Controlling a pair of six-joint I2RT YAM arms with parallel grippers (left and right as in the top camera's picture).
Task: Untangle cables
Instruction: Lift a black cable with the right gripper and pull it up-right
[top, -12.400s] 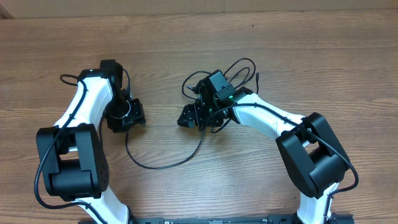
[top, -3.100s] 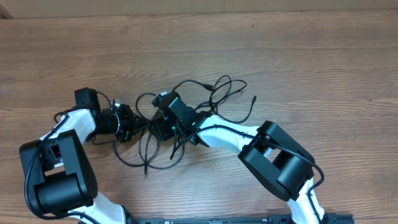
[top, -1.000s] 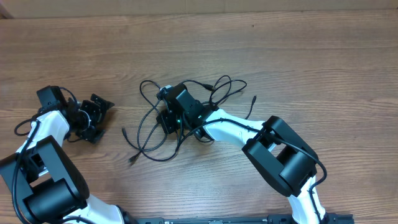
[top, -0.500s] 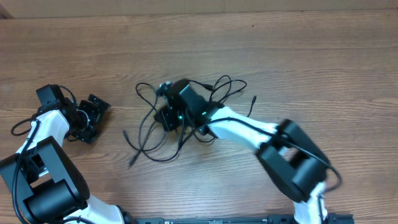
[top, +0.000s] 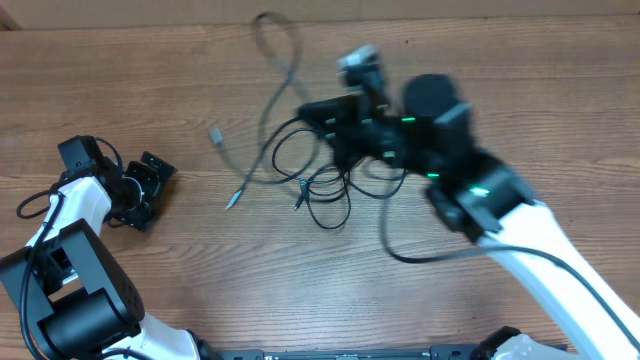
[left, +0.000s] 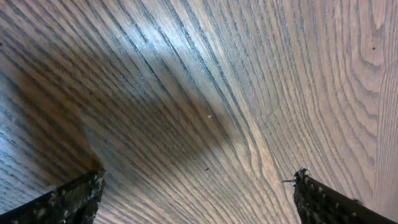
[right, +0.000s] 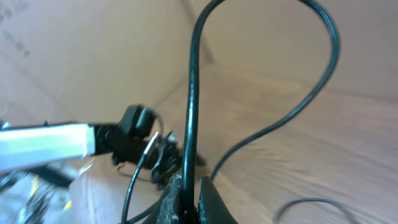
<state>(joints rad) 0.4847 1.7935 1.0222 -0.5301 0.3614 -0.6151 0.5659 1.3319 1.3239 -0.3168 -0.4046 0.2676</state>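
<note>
Right wrist shows right hand (right: 186, 194) clamped on cables (right: 190, 112); left hand (left: 198, 199) apart.

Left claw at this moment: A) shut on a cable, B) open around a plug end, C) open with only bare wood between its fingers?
C: the left wrist view shows the left claw spread wide over bare table, while the cables are far off to its side.

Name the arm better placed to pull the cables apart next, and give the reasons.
Right, most likely. The right gripper is shut on a strand of the cables, with the rest of the tangle lying on the table far below it. The left gripper is open over bare table, well apart from them.
</note>
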